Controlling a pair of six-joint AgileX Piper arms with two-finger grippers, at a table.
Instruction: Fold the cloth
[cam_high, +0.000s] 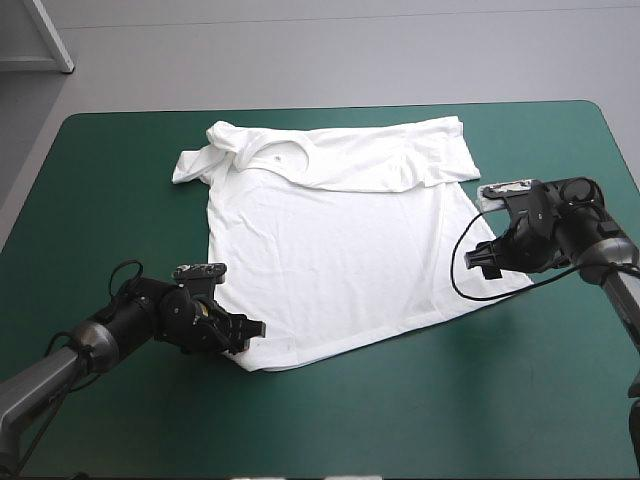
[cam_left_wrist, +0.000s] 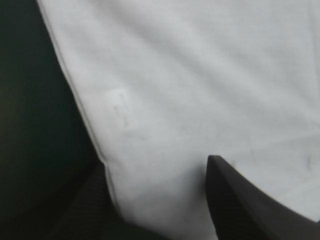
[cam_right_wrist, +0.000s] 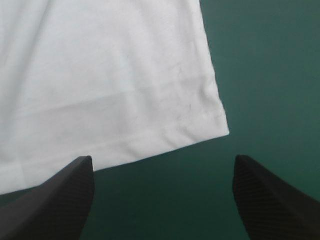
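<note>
White T-shirt (cam_high: 340, 250) spread flat at middle of table (cam_high: 400, 420), slightly askew, hem near, collar far; far-left sleeve bunched, shoulder edge folded over.

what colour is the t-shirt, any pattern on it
Plain white, no pattern visible. The T-shirt shows best in the high view.

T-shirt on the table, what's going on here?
Two robot arms are working on a white T-shirt on the teal-green table. The shirt lies mostly flat, with its collar end and sleeves bunched along the far side. The left gripper is at the near left hem corner, open, with the shirt's edge between its fingers. The right gripper is at the other hem corner, also open. That corner lies just ahead of it and is not gripped.
</note>
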